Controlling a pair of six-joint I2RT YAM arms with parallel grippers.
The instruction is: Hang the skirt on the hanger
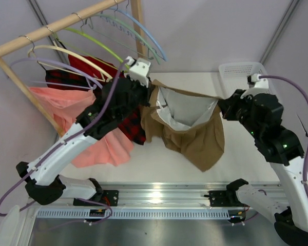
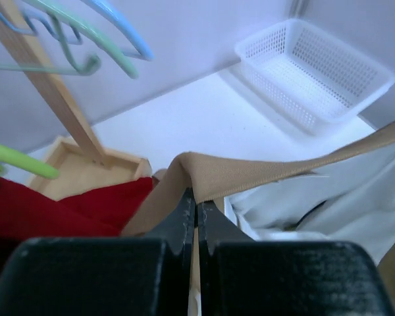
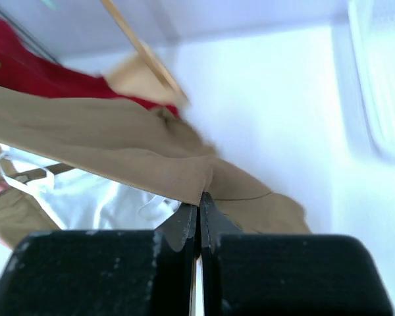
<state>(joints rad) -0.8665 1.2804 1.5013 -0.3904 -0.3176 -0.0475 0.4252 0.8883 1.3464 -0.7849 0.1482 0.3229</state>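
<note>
Skirt (image 1: 195, 136) in tan fabric hangs stretched across the middle of the frame, its waistband pulled taut between the two claws and its white lining showing in the open mouth. The left gripper (image 2: 196, 203) is pinched tight on the left end of the waistband; the right gripper (image 3: 199, 201) is clamped just as tight on the right end. The lower hem seems to rest on the white table (image 1: 246, 164), though folds hide the contact.

At upper left the pale green hanger (image 2: 95, 39) hangs on the wooden rack (image 1: 56, 25), between a lime hanger (image 1: 92, 41) and a blue hanger (image 2: 128, 29). The left arm crosses over the red plaid skirt (image 1: 135, 128), beside the salmon skirt (image 1: 87, 138). A white basket (image 2: 276, 92) sits at upper right.
</note>
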